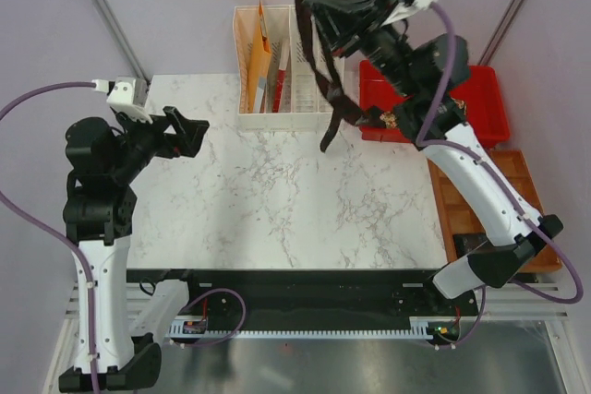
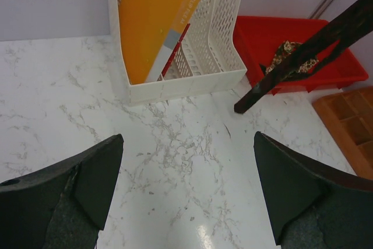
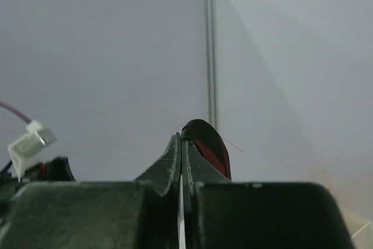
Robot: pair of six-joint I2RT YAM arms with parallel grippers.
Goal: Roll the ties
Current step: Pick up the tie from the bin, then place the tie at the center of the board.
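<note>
The left gripper (image 1: 191, 136) hangs wide open over the left side of the table (image 1: 277, 191). The dark tie (image 1: 330, 108) dangles from the right gripper (image 3: 182, 148), which is clamped shut on it up high. Best to lower it slowly so it lies flat and straight before rolling.

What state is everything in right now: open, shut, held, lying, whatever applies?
left pincer: open, empty.
right pincer: shut on dark tie.
dark tie: hanging, loose end above table.
paisley tie: bunched in red bin.
orange folder: standing in white rack.
</note>
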